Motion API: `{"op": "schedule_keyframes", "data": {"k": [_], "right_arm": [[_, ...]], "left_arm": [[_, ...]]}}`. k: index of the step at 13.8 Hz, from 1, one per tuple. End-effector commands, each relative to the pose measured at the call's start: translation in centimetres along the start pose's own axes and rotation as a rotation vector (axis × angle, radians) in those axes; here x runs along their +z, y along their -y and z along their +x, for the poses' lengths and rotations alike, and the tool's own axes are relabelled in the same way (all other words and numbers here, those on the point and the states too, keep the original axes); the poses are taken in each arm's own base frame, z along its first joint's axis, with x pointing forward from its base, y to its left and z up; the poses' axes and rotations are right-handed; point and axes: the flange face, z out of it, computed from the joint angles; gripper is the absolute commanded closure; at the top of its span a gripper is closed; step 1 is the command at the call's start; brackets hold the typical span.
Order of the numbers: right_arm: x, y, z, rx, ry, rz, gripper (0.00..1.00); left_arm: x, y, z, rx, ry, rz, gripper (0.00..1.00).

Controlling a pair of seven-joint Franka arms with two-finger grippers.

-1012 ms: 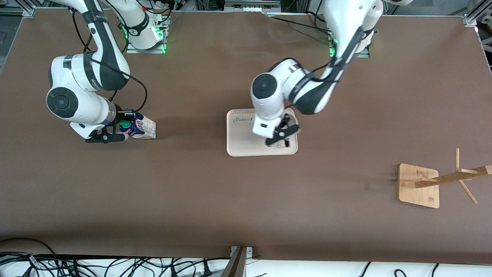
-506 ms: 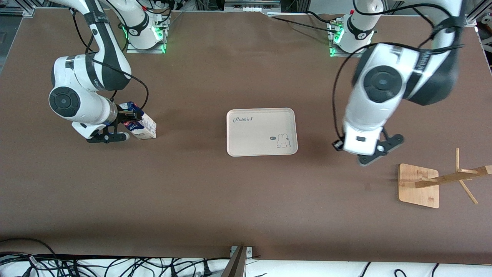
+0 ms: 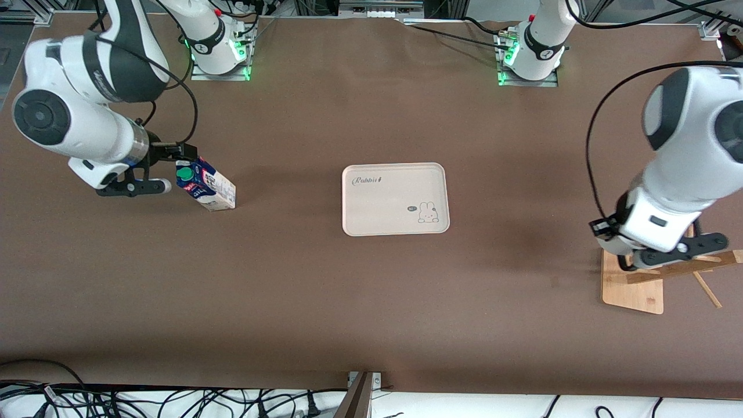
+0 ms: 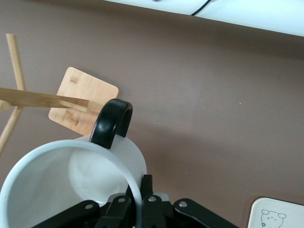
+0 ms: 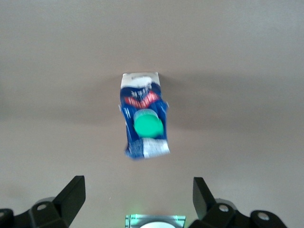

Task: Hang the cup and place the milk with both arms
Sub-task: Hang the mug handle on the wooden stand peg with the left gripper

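Observation:
The milk carton (image 3: 204, 187), with its blue top and green cap, stands on the table toward the right arm's end. It also shows in the right wrist view (image 5: 145, 124). My right gripper (image 3: 161, 169) is open and empty beside the carton's top, apart from it; in the right wrist view (image 5: 137, 195) the carton lies ahead of its spread fingers. My left gripper (image 4: 142, 202) is shut on the rim of the white cup (image 4: 66, 185), over the wooden rack's base (image 3: 631, 290). The cup's black handle (image 4: 112, 122) is close to a rack peg (image 4: 42, 98). In the front view the left hand (image 3: 662, 255) hides part of the cup.
A cream tray (image 3: 377, 200) with a rabbit print lies mid-table, and its corner shows in the left wrist view (image 4: 278, 213). The rack's tilted post (image 3: 688, 268) and pegs stick out near the left arm's end. Cables lie along the table edge nearest the front camera.
My left arm has carried the cup from the tray to over the rack. My right gripper has let go of the milk's top and drawn back toward the right arm's end.

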Motion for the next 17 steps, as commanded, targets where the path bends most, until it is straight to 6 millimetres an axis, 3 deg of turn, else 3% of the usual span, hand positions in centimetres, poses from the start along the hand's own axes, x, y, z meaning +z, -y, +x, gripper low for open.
{"op": "schedule_keyframes", "data": {"k": [1, 6, 8, 14, 15, 16, 17], "right_arm": [[-3.5, -0.2, -1.2, 0.003, 0.013, -0.006, 0.00], [-9.9, -1.0, -3.5, 0.014, -0.002, -0.001, 0.00], [-11.7, -1.3, -3.8, 0.016, -0.034, 0.002, 0.00], [-14.1, -1.3, -2.5, 0.101, -0.103, 0.007, 0.00], [-14.3, -2.5, -2.2, 0.120, -0.123, 0.015, 0.00], [-14.2, -4.6, -1.7, 0.143, -0.140, 0.033, 0.00], [-14.3, -5.7, -1.6, 0.144, -0.150, 0.051, 0.00]], "left_arm": [[-0.2, 4.8, 1.0, -0.004, 0.036, -0.094, 1.00], [0.3, 8.0, 1.7, 0.009, 0.042, -0.101, 1.00], [0.6, 10.2, 2.1, 0.038, 0.041, -0.100, 1.00], [1.7, 14.2, 2.5, 0.066, 0.054, -0.122, 1.00], [2.1, 14.5, 2.5, 0.073, 0.063, -0.121, 1.00], [2.3, 14.7, 2.2, 0.076, 0.088, -0.117, 0.60], [2.5, 14.6, 1.9, 0.087, 0.117, -0.118, 0.01]]}}
